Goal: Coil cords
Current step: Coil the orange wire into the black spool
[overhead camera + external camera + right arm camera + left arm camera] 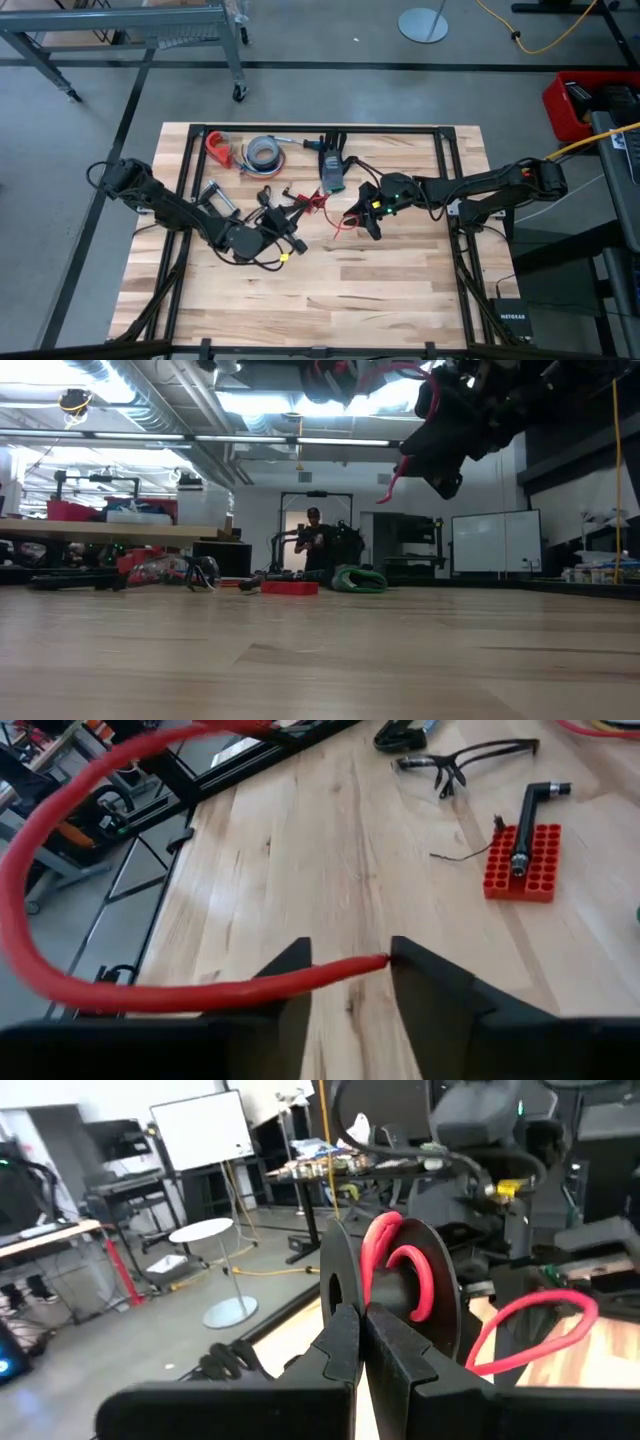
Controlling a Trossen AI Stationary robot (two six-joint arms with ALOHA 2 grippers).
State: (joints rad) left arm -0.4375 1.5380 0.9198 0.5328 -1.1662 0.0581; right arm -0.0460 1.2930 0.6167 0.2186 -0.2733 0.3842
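The cord is a thin red lead, partly wound on a black spool, hanging between my two raised grippers over the middle of the table (300, 300). The black spool sits at my left gripper (288, 228), whose fingers (360, 1335) are shut. A long red lead (180, 992) loops away from my right gripper (348, 965), which stands open (362, 215). The lead's free end (372, 963) lies in the gap between its fingers. In the low view only my right gripper shows, high above the table, with red lead dangling beside it. My left gripper is shut where the wound cord meets it, with the fingers level and the spool lifted clear of the table. Its own fingers hide the place of contact, so the part held cannot be told. My right gripper: I cannot tell whether the red end touches its fingers.
At the table's far side lie a grey tape roll (263, 152), a red tool (218, 148) and a small device (331, 172). Safety glasses (465, 762) and a red pegged block with a black key (520, 860) lie on the wood. A person (312, 540) stands far behind.
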